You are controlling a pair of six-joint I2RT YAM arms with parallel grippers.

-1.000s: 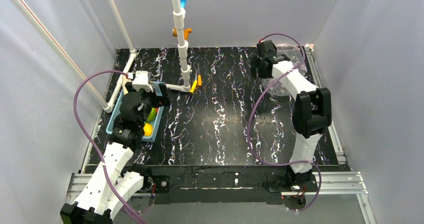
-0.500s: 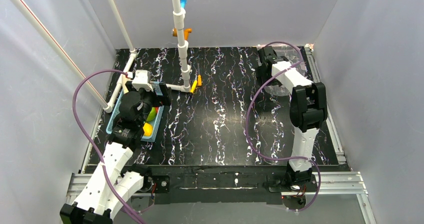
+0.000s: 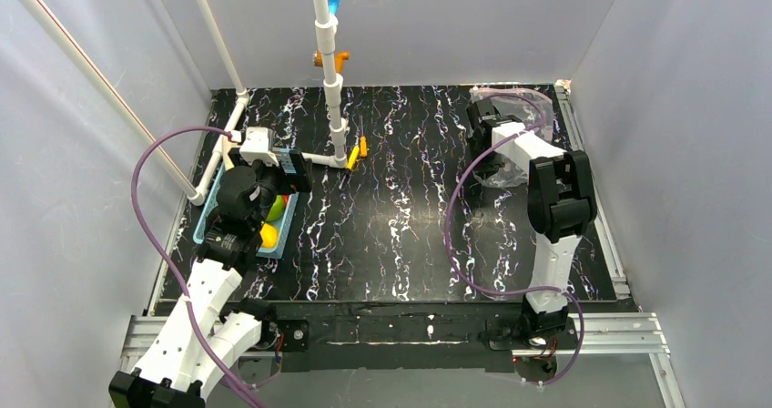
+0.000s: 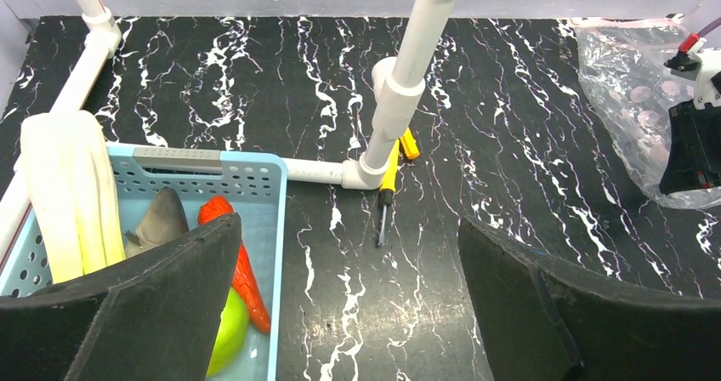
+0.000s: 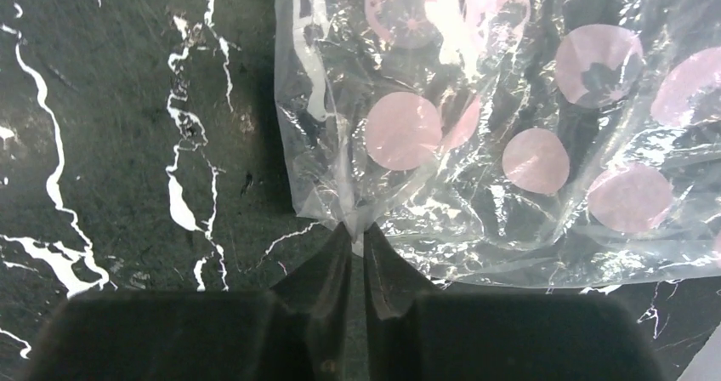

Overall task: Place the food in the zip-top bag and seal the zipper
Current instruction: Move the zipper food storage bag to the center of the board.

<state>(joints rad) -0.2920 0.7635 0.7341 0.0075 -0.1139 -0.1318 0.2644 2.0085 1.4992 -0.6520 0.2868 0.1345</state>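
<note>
The clear zip-top bag (image 3: 506, 164) with pink dots lies crumpled at the back right, its pinkish zipper (image 3: 510, 89) along the far edge. My right gripper (image 5: 358, 230) is shut, pinching a gathered corner of the bag (image 5: 476, 126). At the left, the food lies in a light-blue basket (image 4: 204, 162): a leek (image 4: 72, 190), a grey fish (image 4: 161, 219), a red chili (image 4: 242, 270) and a green apple (image 4: 225, 334). A yellow fruit (image 3: 269, 235) shows from above. My left gripper (image 4: 349, 245) hangs open over the basket's right rim, holding nothing.
A white pipe frame (image 3: 332, 89) stands at the back centre, its foot (image 4: 366, 173) next to the basket. A yellow-handled screwdriver (image 4: 389, 185) lies beside that foot. Grey walls close in the black marbled table (image 3: 391, 235) on three sides.
My right gripper came down onto the bag and closed on its corner, bunching the plastic. The left arm has not moved.
</note>
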